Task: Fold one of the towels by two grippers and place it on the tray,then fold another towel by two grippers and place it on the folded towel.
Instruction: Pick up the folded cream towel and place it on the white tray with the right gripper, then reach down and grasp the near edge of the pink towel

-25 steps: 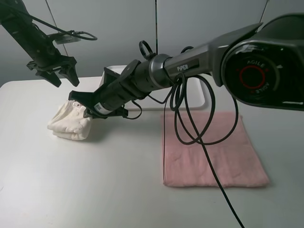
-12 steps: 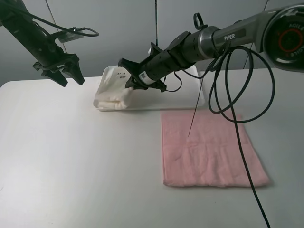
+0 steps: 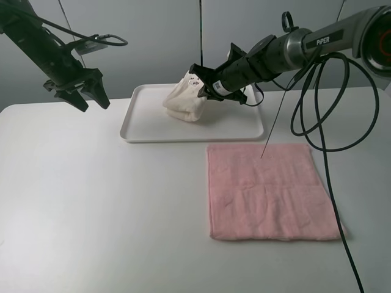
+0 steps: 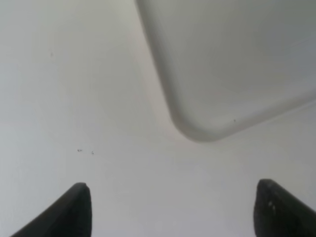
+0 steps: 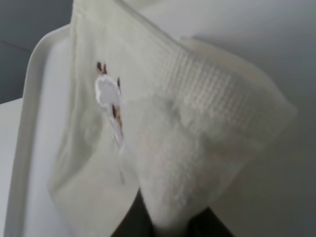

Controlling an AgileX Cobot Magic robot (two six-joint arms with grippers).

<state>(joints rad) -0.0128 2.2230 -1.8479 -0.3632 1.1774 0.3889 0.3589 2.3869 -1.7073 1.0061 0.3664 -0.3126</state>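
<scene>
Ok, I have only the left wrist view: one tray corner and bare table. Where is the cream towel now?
Observer: The right tool grips the folded cream towel over the middle of the tray; whether it touches, I cannot tell.
Operator: And the pink towel?
Observer: The pink towel lies flat, unfolded, on the table in front of the tray's right half.
Operator: Where is my left tool?
Observer: The left tool hangs open and empty, above the table, left of the tray.
</scene>
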